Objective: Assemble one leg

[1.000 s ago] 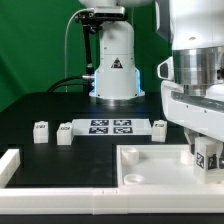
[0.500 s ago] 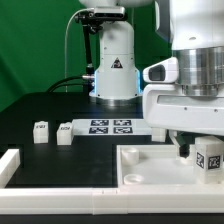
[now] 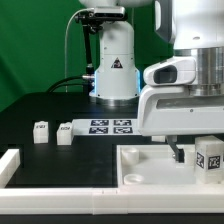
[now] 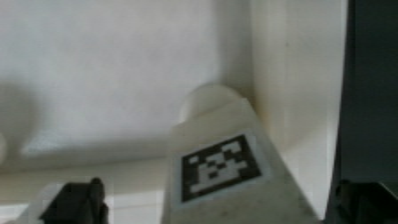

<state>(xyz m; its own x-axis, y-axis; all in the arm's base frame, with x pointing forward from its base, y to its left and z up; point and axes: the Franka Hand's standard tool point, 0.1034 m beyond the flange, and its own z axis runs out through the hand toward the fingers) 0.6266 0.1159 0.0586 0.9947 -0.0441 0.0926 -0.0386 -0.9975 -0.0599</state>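
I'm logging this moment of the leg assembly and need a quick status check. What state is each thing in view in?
gripper: low over the white panel, a tagged leg between its fingers; fingers open.
tagged leg: upright, tag facing the camera, standing free on the white panel.
white panel: flat on the table, round corner socket empty.
two loose legs: standing on the table, untouched.
marker board: flat on the table.

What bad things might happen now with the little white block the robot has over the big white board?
1. The leg sits at the gripper, on the panel. It might miss a socket and jam on the flat surface.
2. The wrist view shows the leg looking slanted, so it might go in crooked.
3. The arm hides part of the panel in the exterior view, so a slip might go unseen.
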